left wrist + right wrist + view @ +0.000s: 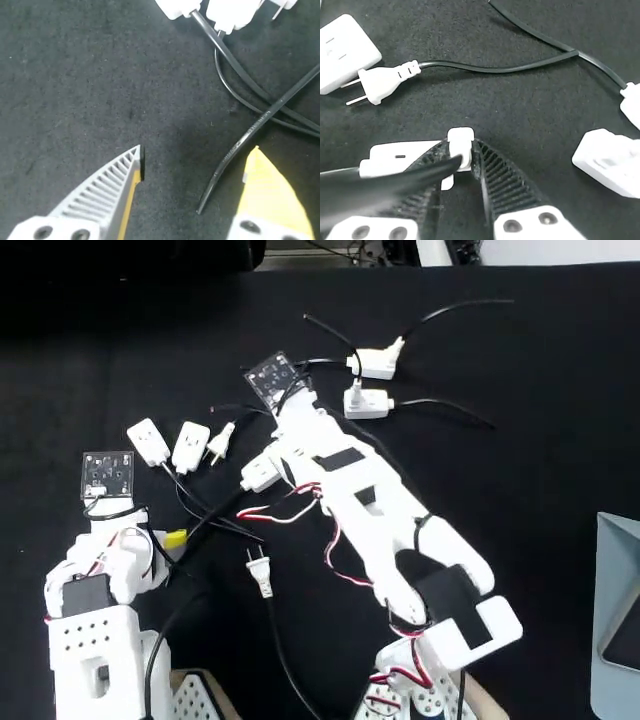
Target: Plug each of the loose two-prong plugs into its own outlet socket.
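My right gripper [463,150] is shut on a small white plug [460,145] that sits against a white outlet socket [402,159]. In the high view this gripper [268,468] is at the table's middle. Beyond it a loose two-prong plug [380,85] lies with its prongs just short of another socket [342,45]. That plug [220,445] lies beside two sockets [148,440] [190,445]. A second loose plug [260,570] lies nearer the front. My left gripper [195,170] is open above the black cloth, over a black cable [240,150]; its yellow tip [172,538] shows front left.
Two more white sockets [375,362] [365,402] with cords lie at the back. Black cables [210,515] cross between the arms. Red and white wires [300,505] hang from the right arm. A grey tray [615,620] stands at the right edge.
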